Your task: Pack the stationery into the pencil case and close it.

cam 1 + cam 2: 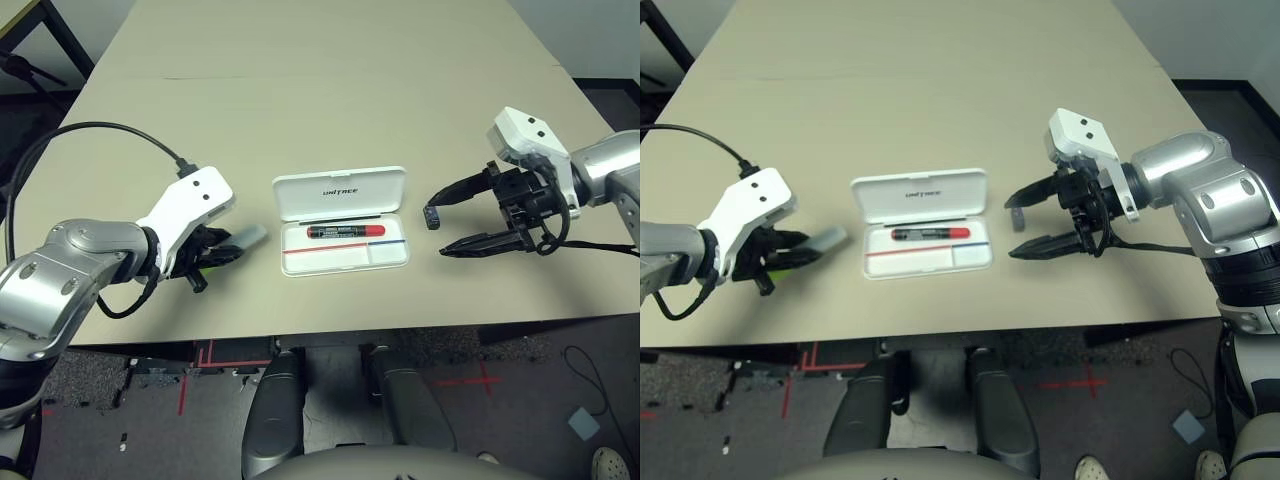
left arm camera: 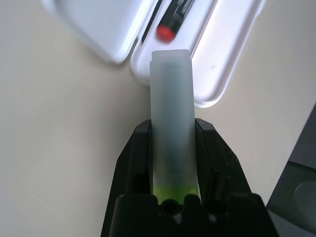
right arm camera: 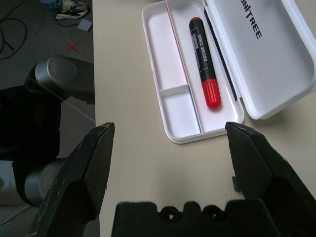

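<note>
So far I have the black marker with its red cap point(image 1: 345, 231) lying inside the open flat white plastic pencil case point(image 1: 343, 222), my left gripper point(image 2: 173, 148) pinching the green-and-translucent bar point(image 2: 171, 118) just beside it, my right gripper point(image 3: 173, 148) spread empty near the tiny dark block point(image 1: 432, 216), lid unclosed.

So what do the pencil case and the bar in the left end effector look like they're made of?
Pencil case: looks like hard plastic, glossy white, with moulded rounded corners and tray dividers. Bar: probably plastic too, frosted and translucent with a green end; the left end effector clamps it without visible denting, so it seems rigid.
</note>
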Robot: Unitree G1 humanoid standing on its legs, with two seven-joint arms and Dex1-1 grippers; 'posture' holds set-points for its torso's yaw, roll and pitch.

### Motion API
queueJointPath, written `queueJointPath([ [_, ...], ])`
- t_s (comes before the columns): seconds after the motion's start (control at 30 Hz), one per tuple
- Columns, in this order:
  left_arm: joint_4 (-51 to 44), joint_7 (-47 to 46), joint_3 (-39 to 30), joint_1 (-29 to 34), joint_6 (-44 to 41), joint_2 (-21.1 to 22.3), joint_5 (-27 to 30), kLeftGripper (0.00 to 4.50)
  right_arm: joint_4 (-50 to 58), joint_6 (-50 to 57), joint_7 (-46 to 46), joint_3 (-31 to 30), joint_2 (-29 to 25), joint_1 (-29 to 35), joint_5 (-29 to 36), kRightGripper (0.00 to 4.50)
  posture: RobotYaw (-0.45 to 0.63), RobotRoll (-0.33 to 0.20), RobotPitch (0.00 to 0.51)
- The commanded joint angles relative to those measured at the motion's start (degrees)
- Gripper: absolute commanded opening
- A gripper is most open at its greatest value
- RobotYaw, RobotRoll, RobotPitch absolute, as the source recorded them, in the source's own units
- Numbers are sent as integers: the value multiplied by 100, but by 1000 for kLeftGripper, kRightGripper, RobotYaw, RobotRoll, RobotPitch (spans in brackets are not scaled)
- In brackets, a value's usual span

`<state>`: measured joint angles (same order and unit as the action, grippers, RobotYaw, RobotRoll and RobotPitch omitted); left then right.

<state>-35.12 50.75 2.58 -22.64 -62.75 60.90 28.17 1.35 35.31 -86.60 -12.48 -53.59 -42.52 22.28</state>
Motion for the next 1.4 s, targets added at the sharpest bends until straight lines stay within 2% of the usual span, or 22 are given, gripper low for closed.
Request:
queueJointPath([
  [0.03, -94, 168, 412, -185, 248, -55, 7, 1093, -59, -65, -70, -26, 3, -51, -60, 4500, 44, 0, 205],
  [0.17, 96, 252, 892, -509, 606, -192, -237, 1093, -122, -89, -98, -48, 29, -86, -102, 4500, 43, 0, 204],
  [0.27, 328, 376, 1460, -847, 1039, -327, -637, 1093, -161, -116, -113, -69, 37, -105, -137, 4500, 41, 0, 203],
  [0.5, 1073, 598, 2432, -1449, 1740, -993, -1412, 1093, -130, -117, -93, -81, 53, -67, -198, 4500, 22, 0, 207],
  [0.73, 1330, 734, 2704, -1526, 1894, -1387, -1735, 1093, -74, -81, -73, -60, 13, -11, -238, 4500, 7, 0, 214],
  [1.37, 1669, 782, 2825, -1616, 1829, -1946, -2146, 1093, -90, -77, 29, -79, 29, 24, -292, 4500, -9, 0, 217],
  [1.4, 1654, 789, 2815, -1620, 1810, -1939, -2161, 1443, -93, -89, 39, -77, 28, 38, -294, 4500, -9, 0, 217],
])
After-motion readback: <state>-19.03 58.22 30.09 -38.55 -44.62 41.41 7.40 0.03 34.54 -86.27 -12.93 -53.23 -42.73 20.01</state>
